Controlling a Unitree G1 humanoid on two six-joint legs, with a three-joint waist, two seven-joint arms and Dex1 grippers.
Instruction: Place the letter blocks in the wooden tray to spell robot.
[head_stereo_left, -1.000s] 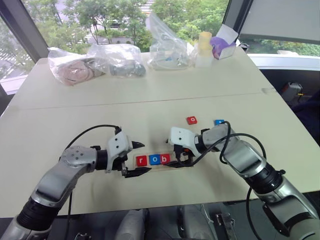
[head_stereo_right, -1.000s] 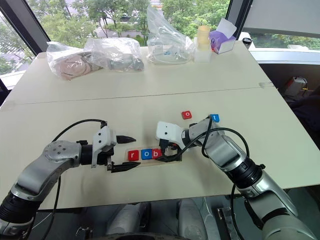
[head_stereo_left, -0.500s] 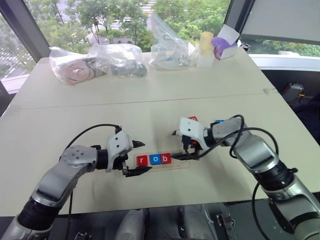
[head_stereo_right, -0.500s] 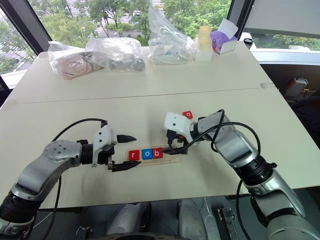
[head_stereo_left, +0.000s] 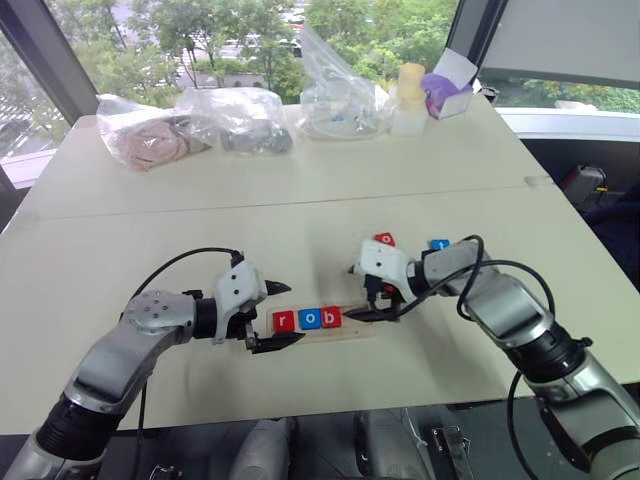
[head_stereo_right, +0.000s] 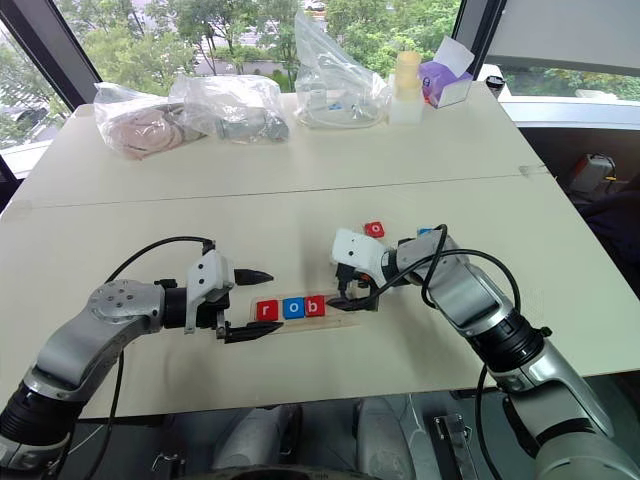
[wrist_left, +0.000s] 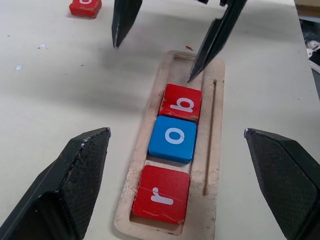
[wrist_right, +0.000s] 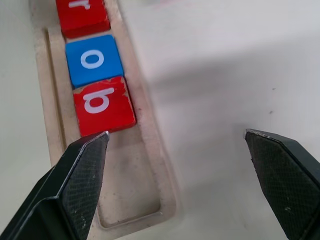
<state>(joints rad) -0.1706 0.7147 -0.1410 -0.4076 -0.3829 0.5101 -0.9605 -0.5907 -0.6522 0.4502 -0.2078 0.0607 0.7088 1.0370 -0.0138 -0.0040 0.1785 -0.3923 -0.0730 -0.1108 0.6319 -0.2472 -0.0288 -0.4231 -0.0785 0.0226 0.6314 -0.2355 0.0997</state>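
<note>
While both arms angle inward, left claw (head_stereo_left: 272, 317) and right claw (head_stereo_left: 358, 293) gape empty, seemingly above the wooden tray (wrist_left: 216, 120).

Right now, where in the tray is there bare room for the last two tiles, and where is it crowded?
Free: the wooden tray slot past the red b tile, up to its end wall. Crowded: the other end, where r, o and b sit edge to edge. Both the open left gripper and open right gripper flank the tray.

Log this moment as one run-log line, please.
tray: r, o, b seated | loose: red o, blue tile | left gripper open | right gripper open, empty
</note>
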